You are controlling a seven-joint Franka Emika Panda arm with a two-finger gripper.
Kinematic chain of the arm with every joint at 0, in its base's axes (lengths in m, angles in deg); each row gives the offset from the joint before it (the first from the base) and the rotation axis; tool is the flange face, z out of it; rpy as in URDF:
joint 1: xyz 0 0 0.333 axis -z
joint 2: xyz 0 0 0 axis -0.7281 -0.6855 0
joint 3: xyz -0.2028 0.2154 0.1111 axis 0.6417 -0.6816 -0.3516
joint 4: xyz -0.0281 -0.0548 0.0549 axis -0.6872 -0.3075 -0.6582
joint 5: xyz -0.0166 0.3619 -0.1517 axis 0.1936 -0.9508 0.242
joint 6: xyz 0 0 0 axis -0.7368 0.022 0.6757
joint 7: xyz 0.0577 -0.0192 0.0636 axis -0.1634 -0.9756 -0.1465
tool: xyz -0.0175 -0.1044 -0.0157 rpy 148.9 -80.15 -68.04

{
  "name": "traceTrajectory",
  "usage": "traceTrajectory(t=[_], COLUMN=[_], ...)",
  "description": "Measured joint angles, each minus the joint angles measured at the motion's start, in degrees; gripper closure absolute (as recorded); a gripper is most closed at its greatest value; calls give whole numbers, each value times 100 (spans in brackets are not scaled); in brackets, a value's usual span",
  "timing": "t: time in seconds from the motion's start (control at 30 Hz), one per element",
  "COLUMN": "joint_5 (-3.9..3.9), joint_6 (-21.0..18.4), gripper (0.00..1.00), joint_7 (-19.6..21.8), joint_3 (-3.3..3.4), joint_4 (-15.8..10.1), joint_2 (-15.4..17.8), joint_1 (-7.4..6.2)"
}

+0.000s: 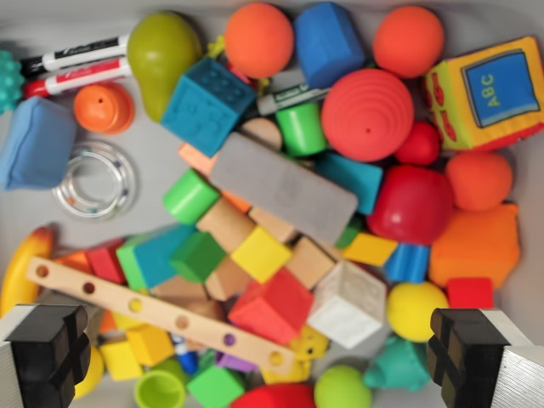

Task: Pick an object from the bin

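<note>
The hand (pixel 263 357) hangs above a grey bin (pixel 153 166) crammed with toys, its two black fingertips (pixel 47 348) spread wide apart at the bottom corners of the wrist view, nothing between them but the pile below. No toy is gripped; everything lies in the bin.

Near the middle, a grey rectangular foam block (pixel 285 187) lies tilted across the heap, resting on small wooden and coloured cubes. Just below it sit a yellow cube (pixel 261 253), a red cube (pixel 272 308) and a white embossed cube (pixel 347 304). A pale wooden strip with a row of holes (pixel 157 313) runs diagonally from the wrist view's left toward the bottom centre, over the small blocks.

Toward the top, a teal embossed rubber cube (pixel 206 104) leans against an olive-green plastic pear (pixel 161 53). Beside them lie two white marker pens (pixel 81 66), one with a black cap and one with a red cap. A large red ridged dome (pixel 367 115) sits on the wrist view's right of centre, with two orange balls (pixel 259 38) above it and a blue rounded block (pixel 329 42) between those. A soft fabric cube printed with ABC (pixel 489 93) fills the upper right corner. A clear plastic ring (pixel 93 178) lies on bare bin floor at the left, beneath a small orange cup (pixel 104 108) and beside a light blue soft block (pixel 34 143). A yellow banana (pixel 21 272) hugs the left edge.
</note>
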Motion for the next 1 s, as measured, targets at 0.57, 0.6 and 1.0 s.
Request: traceTrajectory(t=[0.57, 0.6, 1.0], joint_5=[0, 0, 1], joint_6=[0, 0, 63], gripper=[0, 0, 0], joint_7=[0, 1, 92], joint_3=[-1, -1, -27], joint_4=[-3, -4, -28], joint_2=[-1, -2, -73], joint_1=[-7, -10, -85])
